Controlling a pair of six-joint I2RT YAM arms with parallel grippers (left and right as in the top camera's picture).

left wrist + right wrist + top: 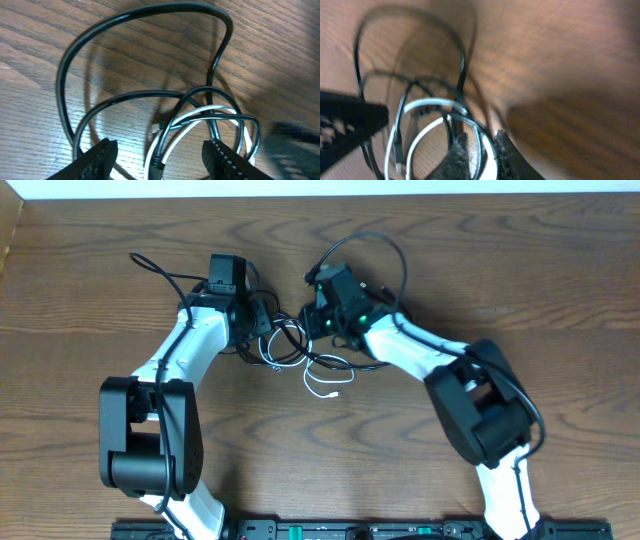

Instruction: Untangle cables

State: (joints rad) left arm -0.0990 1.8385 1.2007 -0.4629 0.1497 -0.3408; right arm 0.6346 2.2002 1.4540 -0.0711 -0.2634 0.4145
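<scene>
The black cable [291,332] and the white cable [326,386] lie tangled in loops on the wooden table between my two arms. My left gripper [262,322] is open at the left side of the tangle. In the left wrist view its jaws [159,152] straddle a black plug and a strand of the white cable [200,110], below a wide loop of the black cable [145,15]. My right gripper [316,318] is at the right side of the tangle. Its fingers [481,152] are slightly open around a black strand and a white strand. More of the white cable [427,103] and black cable [462,55] loops beyond.
Thicker black wires of the arms arch over the table at the far left [150,265] and the far right [395,250]. One white plug end [311,388] lies loose just in front of the tangle. The left gripper shows as a dark shape in the right wrist view [345,130].
</scene>
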